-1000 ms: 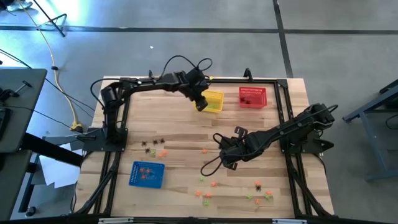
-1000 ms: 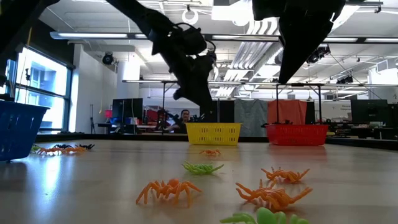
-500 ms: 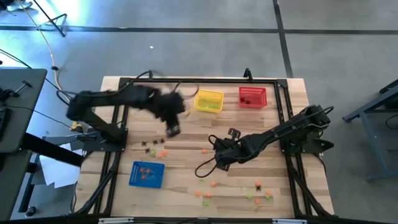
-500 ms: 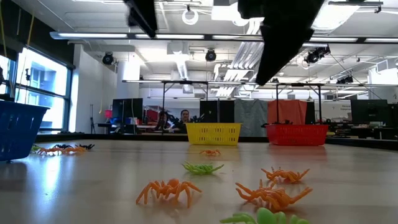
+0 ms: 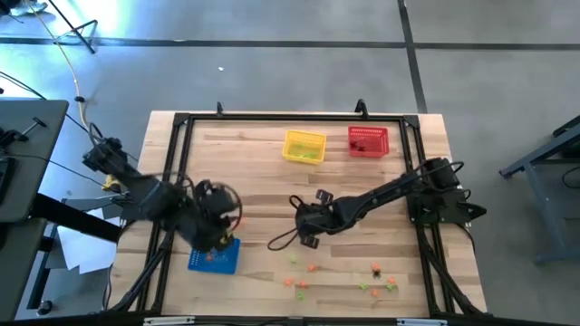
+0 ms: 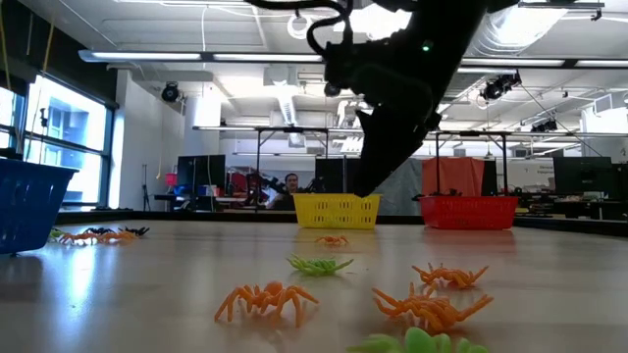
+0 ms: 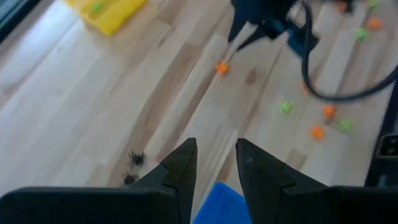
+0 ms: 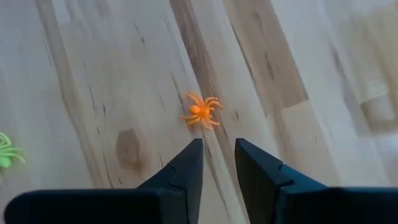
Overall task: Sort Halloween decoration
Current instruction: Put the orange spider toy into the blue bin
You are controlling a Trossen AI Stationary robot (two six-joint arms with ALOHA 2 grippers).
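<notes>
Right gripper [image 8: 218,163], fingers slightly parted and empty, hovers mid-table just short of an orange spider [image 8: 201,111]. Left gripper [image 7: 216,163], likewise parted and empty, hangs above the blue basket [image 5: 214,254] near the front-left corner. Risk: narrow gap nudges the spider aside instead of straddling it.

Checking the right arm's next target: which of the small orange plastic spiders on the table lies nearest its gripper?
The lone orange spider just ahead of the right gripper, mid-table. The other orange spiders lie farther off, most of them near the table's front edge.
</notes>
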